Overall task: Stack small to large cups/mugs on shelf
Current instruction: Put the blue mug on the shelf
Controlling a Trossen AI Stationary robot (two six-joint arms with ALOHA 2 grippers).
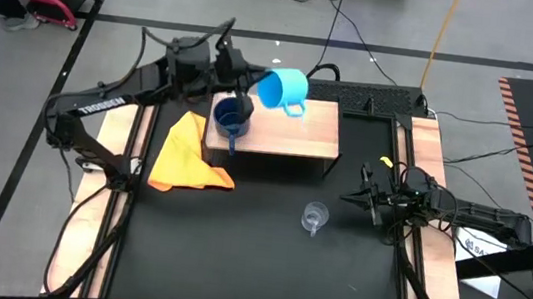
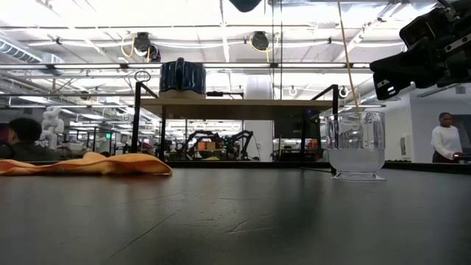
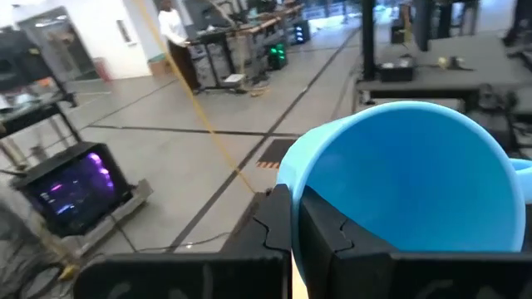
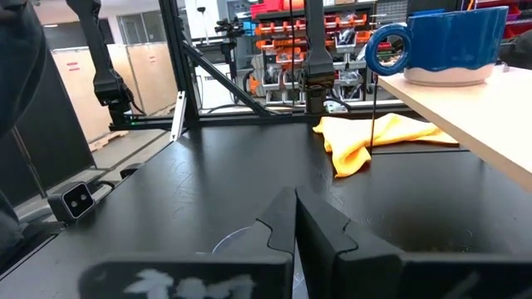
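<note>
The light blue mug point(image 1: 283, 89) hangs tilted in my left gripper point(image 1: 257, 81) over the far edge of the light-wood shelf point(image 1: 299, 133); in the left wrist view the mug point(image 3: 416, 183) shows its open mouth. The dark blue mug point(image 1: 231, 117) stands upright on the shelf's left part point(image 2: 182, 77). The clear glass cup point(image 1: 314, 216) stands on the black table in front of the shelf point(image 2: 356, 147). My right gripper point(image 1: 360, 197) hovers shut at the table's right side, right of the glass cup. My left gripper point(image 3: 295, 212) holds the light blue mug by its rim wall point(image 3: 293, 178), one finger inside the mouth and one outside. The fingers come level from the table's left side. The mug is lifted clear above the shelf, tipped on its side with its mouth toward the gripper.
A yellow-orange cloth point(image 1: 189, 153) lies crumpled on the table left of the shelf point(image 4: 374, 137). Wooden side rails point(image 1: 428, 148) run along both table sides. The shelf's right half is bare. A person point(image 2: 445, 140) stands in the room far behind.
</note>
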